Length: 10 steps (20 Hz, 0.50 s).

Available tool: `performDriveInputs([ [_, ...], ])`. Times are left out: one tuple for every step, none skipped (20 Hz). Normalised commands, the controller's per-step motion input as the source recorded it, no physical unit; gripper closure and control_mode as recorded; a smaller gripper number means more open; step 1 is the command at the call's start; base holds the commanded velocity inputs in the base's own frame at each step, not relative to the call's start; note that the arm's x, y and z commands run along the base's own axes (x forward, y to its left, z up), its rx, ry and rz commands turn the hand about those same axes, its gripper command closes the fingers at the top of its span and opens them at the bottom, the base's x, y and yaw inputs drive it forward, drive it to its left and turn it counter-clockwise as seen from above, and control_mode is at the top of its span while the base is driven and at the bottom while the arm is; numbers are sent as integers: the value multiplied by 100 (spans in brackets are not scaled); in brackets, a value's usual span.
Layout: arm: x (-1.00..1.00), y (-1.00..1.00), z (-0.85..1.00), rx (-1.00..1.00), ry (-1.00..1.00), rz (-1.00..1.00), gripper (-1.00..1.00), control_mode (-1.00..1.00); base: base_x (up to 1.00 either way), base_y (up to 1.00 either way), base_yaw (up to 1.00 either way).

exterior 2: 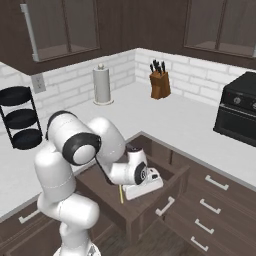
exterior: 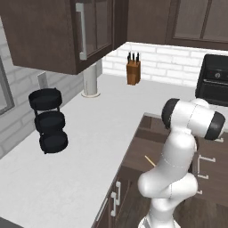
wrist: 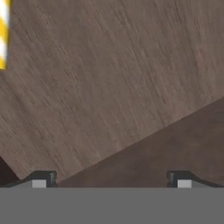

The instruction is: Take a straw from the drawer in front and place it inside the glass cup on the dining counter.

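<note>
While the gripper (wrist: 111,178) hangs low inside the open drawer (exterior 2: 172,177), we see its fingertips (wrist: 41,178) spread wide, pinching nothing. The straw (exterior 2: 120,194) lies flat on the drawer floor, just left of the hand in the right base view. Farther off, on the white wall counter (exterior 2: 165,117), stand a knife block (exterior 2: 160,80) and a paper towel roll (exterior 2: 101,84).

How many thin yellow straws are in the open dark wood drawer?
1. The thin yellow straw lies on the floor of the open dark brown wood drawer, just left of the lowered white hand. The arm covers part of the drawer, so another could be hidden.
</note>
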Motion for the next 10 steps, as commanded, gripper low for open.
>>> performDriveInputs([
  [-59,-65,-18,3,0,2,-100,-100,0,0,0],
  [-56,-64,-12,3,0,2,-100,-100,0,0,0],
  [-52,-62,-9,1,0,2,-100,-100,0,0,0],
  [-55,-63,-6,1,0,2,-100,-100,0,0,0],
  [-56,-64,-7,2,0,1,-100,-100,0,0,0],
  [-55,-66,-5,2,0,1,-100,-100,0,0,0],
  [-55,-66,-4,3,0,1,-100,-100,0,0,0],
  [-53,-66,-2,3,0,1,-100,-100,0,0,0],
  [-50,-64,0,3,0,1,-100,-100,0,0,0],
  [-47,-62,0,3,0,0,-100,-100,0,0,0],
])
